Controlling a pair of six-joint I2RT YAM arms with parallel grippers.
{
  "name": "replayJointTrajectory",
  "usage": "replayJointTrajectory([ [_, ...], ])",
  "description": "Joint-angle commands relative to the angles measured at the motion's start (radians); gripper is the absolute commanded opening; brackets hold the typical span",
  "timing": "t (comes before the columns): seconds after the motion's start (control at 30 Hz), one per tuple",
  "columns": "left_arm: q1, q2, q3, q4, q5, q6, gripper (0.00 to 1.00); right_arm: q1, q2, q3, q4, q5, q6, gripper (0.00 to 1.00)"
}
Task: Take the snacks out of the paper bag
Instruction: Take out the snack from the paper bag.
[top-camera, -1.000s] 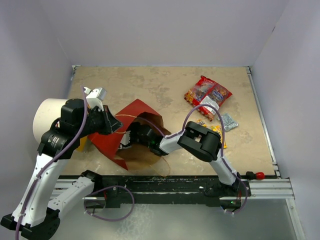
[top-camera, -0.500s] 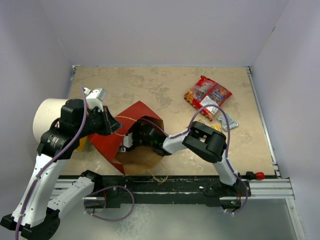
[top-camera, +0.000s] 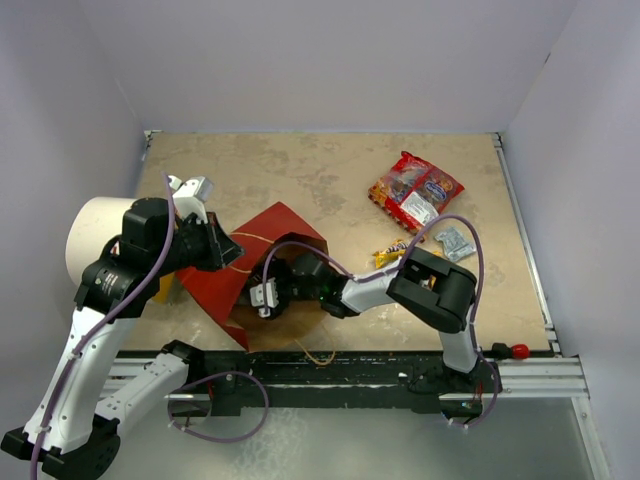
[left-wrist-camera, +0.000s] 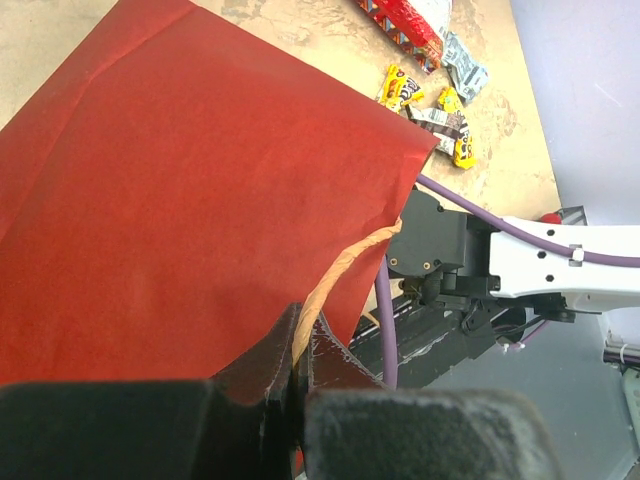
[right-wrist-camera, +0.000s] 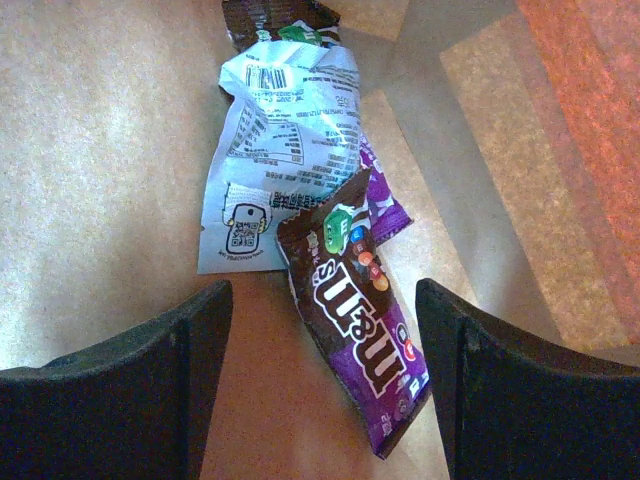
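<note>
A beige, mottled table (top-camera: 300, 170) is sitting inside pale, plain walls (top-camera: 320, 60) that are rising along its far, left and right edges. The paper bag (top-camera: 275, 228) is lying on its side close to the near edge, left of the middle, its mouth facing right. The left gripper (left-wrist-camera: 297, 385) is pinching the bag's tan string handle, its fingers closed on the string. The right gripper (right-wrist-camera: 322, 320) is reaching into the brown interior, its fingers spread wide and gripping nothing; a purple candy pack (right-wrist-camera: 365, 345) is lying between them, overlapping a white packet (right-wrist-camera: 280, 150). Toward the far right corner, two red snack bags (top-camera: 415, 188), yellow candy packs (top-camera: 392, 255) and a silver packet (top-camera: 453, 240) are resting on the table.
</note>
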Motion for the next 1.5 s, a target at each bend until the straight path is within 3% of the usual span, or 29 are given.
replayJointTrajectory([
  [0.0, 0.000, -0.012, 0.028, 0.028, 0.003, -0.020, 0.00, 0.006, 0.015, 0.025, 0.044, -0.020, 0.034, 0.76],
  [0.33, -0.001, -0.013, 0.044, 0.002, -0.001, -0.030, 0.00, 0.010, 0.163, 0.172, 0.051, 0.071, 0.035, 0.73],
  [0.43, 0.000, -0.012, 0.055, -0.007, -0.005, -0.030, 0.00, 0.012, 0.186, 0.221, 0.051, 0.177, 0.095, 0.70],
  [0.5, -0.001, -0.012, 0.057, -0.010, -0.008, -0.031, 0.00, 0.013, 0.196, 0.247, 0.036, 0.222, 0.129, 0.63],
  [0.63, -0.001, -0.013, 0.057, -0.006, -0.010, -0.034, 0.00, 0.013, 0.184, 0.256, 0.005, 0.259, 0.132, 0.35],
  [0.73, -0.001, -0.014, 0.055, 0.001, -0.014, -0.036, 0.00, 0.012, 0.145, 0.212, 0.023, 0.217, 0.127, 0.20],
  [0.93, -0.001, -0.009, 0.065, 0.015, -0.038, -0.019, 0.00, 0.013, 0.081, 0.145, 0.018, 0.158, 0.145, 0.02],
  [1.47, 0.000, -0.043, 0.021, 0.103, -0.089, -0.044, 0.00, 0.029, -0.306, -0.148, 0.027, 0.009, 0.405, 0.00],
])
